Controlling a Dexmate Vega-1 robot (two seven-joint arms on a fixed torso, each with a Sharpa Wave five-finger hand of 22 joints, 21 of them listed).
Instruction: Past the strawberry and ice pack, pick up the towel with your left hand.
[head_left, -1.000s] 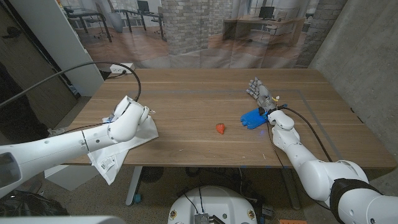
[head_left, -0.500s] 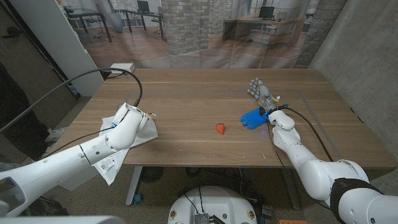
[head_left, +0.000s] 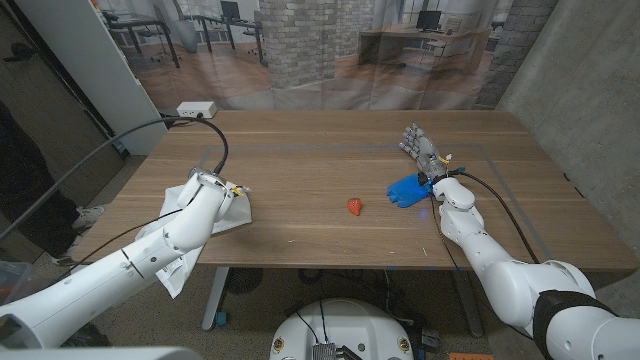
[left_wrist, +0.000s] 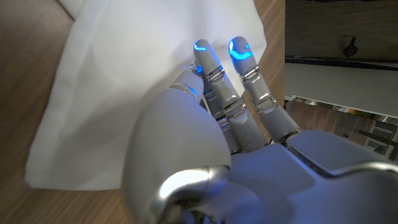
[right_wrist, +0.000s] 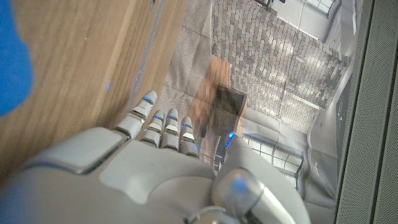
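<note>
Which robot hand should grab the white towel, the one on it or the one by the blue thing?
The left hand. Its fingers already reach over the towel at the table's left side. The right hand stands far across, beside the blue ice pack.

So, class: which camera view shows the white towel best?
The left wrist view: the towel spreads large under the left robot hand. The head view shows it small, partly behind that arm, draping over the table edge.
</note>
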